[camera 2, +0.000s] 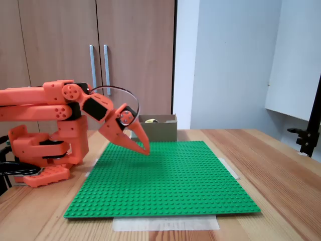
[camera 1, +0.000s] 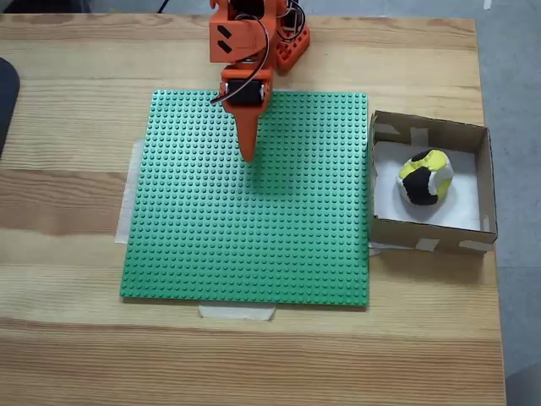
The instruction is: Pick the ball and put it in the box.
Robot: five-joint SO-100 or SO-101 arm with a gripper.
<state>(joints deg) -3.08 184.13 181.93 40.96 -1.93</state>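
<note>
A small lumpy ball (camera 1: 425, 177) patched in yellow, white and black lies inside the shallow square brown cardboard box (camera 1: 386, 228), on its white bottom, slightly toward the 11 o'clock corner in the top-down fixed view; pale tape marks the box corners. The box stands on the light wooden table (camera 1: 76, 110) at 3 o'clock from the square green studded baseplate (camera 1: 254, 237), just beside its edge. The baseplate is held to the table with pale tape strips along its borders. The orange two-finger gripper (camera 1: 248, 152) hangs above the baseplate's 12 o'clock part, well apart from the box, its tips pointing toward 6 o'clock in that view. In the side fixed view the gripper (camera 2: 145, 149) slants downward with its tips drawn together to one point and nothing between them, raised off the studs. There the box (camera 2: 163, 131) sits beyond the baseplate's far edge, a sliver of the ball (camera 2: 153, 120) peeking over its rim. Brown cupboard doors (camera 2: 60, 40) with metal handles stand behind the arm.
</note>
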